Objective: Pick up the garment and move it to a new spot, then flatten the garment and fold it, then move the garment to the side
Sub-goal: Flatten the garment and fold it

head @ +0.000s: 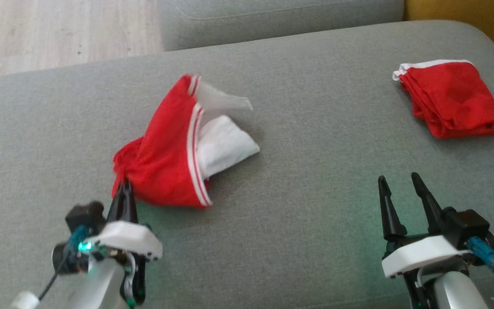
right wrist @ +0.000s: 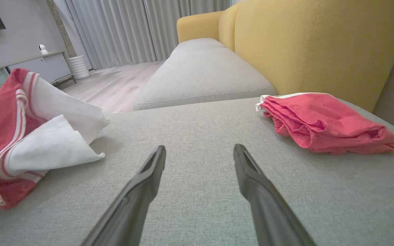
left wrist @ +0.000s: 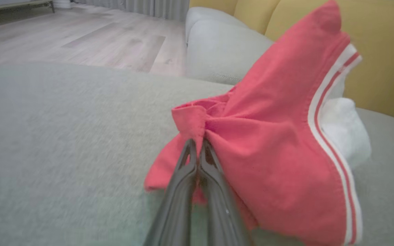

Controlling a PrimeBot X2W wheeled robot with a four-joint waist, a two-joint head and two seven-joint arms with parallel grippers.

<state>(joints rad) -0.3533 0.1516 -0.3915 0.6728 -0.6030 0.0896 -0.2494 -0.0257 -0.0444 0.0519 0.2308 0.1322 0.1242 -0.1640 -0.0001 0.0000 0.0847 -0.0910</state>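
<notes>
Pinching a bunched red corner, the left pincer (head: 123, 186) is clamped on the garment (head: 165, 159), which lies crumpled on the grey cushion (head: 298, 206). Its wrist view shows the fingers (left wrist: 183, 177) pressed together on the fabric. The right pincer (head: 398, 177) stands with fingers apart. Its wrist view adds a yellow backrest (right wrist: 320, 44) behind the folded red cloth (head: 453, 101).

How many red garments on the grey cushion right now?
2. Crumpled red-and-white garment centre-left, pinched by the left gripper; folded red garment with white trim far right, untouched.
</notes>
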